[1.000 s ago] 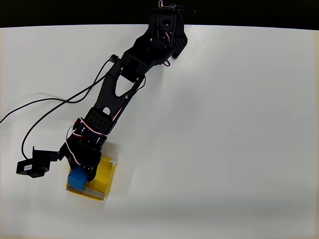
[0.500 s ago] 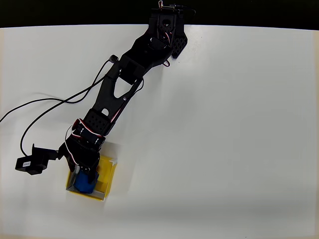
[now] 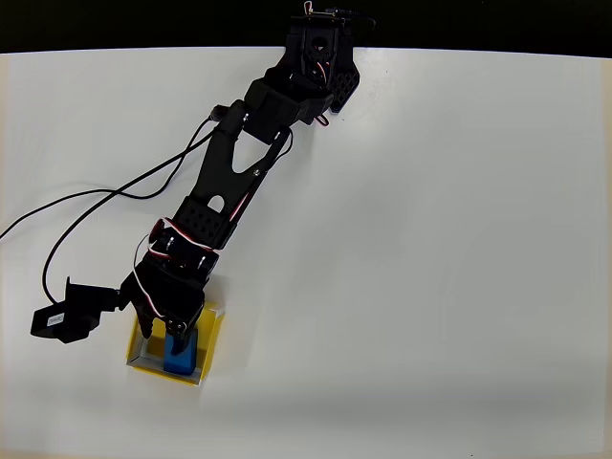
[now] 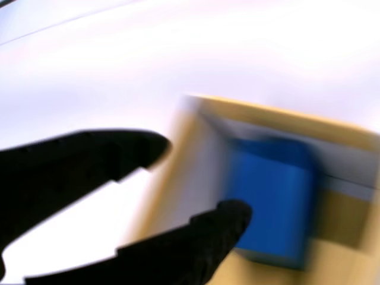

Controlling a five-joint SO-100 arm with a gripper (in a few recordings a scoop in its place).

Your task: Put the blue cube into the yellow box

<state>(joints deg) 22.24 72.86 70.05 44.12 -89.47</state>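
The blue cube (image 3: 179, 352) sits inside the yellow box (image 3: 207, 337), which lies near the front-left corner of the white worktop (image 3: 430, 239) in the overhead view. In the wrist view the cube (image 4: 270, 199) rests on the box floor against a wall, and the black fingers (image 4: 119, 154) stand spread apart with nothing between them; one tip looks close to the cube's side, contact unclear because of blur. The gripper (image 3: 174, 330) hangs over the box. Judged from this, the drop is done and the arm needs only to lift clear without nudging the light box.
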